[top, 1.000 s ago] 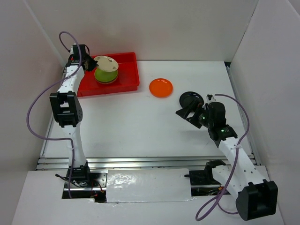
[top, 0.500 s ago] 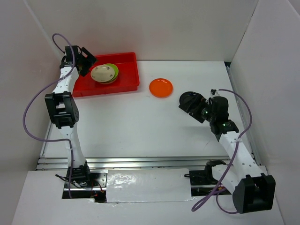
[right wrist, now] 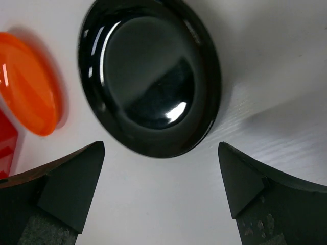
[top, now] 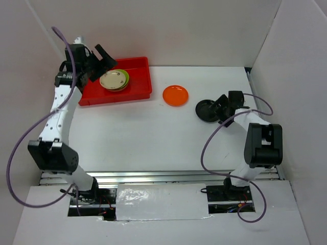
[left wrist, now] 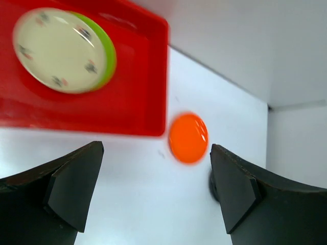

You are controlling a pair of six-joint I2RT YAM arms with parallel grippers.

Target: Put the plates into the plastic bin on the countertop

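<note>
Holding my right pincer (right wrist: 161, 168) wide open and empty, the black plate (right wrist: 153, 81) lying just ahead of its jaws and the red bin (top: 139, 94) well off to its left, I fear a shallow bite on that glossy rim would let it slip.

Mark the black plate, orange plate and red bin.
black plate (right wrist: 150, 76), right wrist view, centre of its well.
orange plate (top: 175, 95), top external view, its middle.
red bin (top: 140, 79), top external view, bare floor near its right wall.
</note>
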